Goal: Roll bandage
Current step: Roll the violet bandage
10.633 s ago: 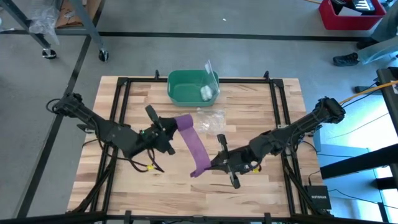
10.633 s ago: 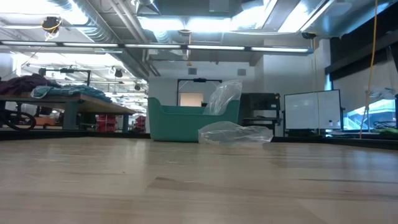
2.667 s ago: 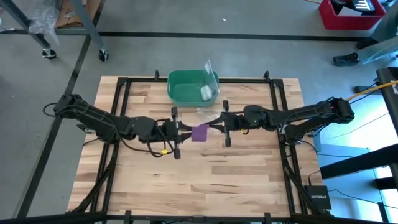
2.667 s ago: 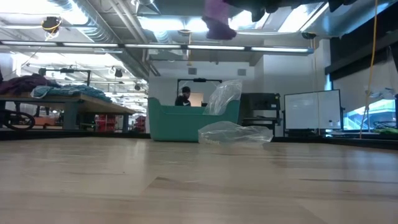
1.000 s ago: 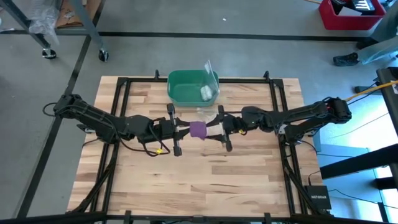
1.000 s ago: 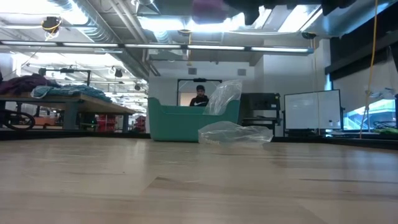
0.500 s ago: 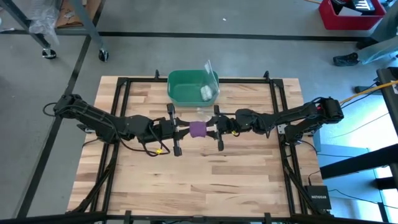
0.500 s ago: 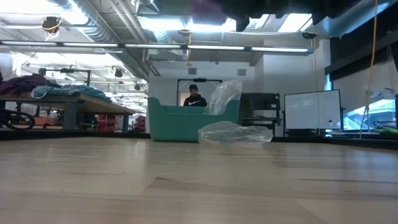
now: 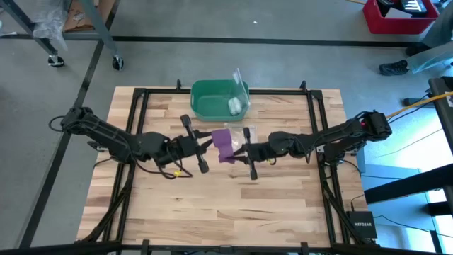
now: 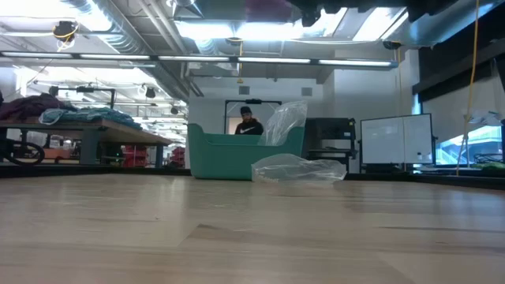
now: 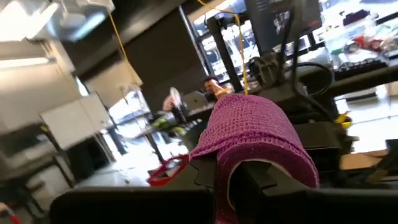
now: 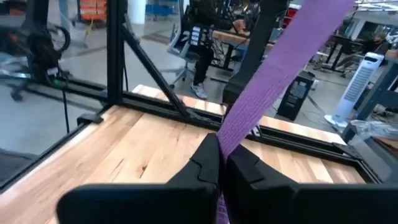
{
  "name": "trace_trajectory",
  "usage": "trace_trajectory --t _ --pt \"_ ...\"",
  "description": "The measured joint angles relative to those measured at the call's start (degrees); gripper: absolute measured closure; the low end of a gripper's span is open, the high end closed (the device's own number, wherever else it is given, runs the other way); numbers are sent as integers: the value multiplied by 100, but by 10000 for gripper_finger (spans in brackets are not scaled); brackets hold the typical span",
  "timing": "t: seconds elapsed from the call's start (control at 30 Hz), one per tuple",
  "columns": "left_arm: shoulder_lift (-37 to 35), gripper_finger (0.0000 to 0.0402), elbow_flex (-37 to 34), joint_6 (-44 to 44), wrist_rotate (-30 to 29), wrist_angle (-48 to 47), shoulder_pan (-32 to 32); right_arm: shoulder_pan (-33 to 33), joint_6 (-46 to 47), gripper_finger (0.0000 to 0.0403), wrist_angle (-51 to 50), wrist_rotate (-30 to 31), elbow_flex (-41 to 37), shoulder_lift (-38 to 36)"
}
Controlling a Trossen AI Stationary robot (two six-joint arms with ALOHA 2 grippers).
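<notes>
Right wrist view: the right gripper point(image 12: 219, 163) pinches the purple bandage point(image 12: 273, 74) strip taut. The left gripper point(image 11: 233, 177) is clamped on its rolled end, both raised above mid-table, near the green bin point(image 9: 220, 99).

So the purple bandage point(image 9: 225, 144) is up off the table near the middle, just toward 6 o'clock from the green bin. One end is a knit, partly wound roll point(image 11: 252, 134), and a flat narrow strip point(image 12: 283, 65) runs taut off it at a slant.
</notes>
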Motion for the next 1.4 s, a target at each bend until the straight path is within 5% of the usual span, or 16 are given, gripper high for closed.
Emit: trace_trajectory --t 0.47,0.77,1.4 --pt "0 386 0 1748 -731 149 -113 1197 -653 400 -1316 1110 1055 -6" --pt "2 386 -33 1893 -708 -279 -164 1930 -1354 400 -1659 1666 1803 -4" --pt "422 386 -106 2165 -665 -447 -303 1823 -1609 399 -2085 2246 2760 4"
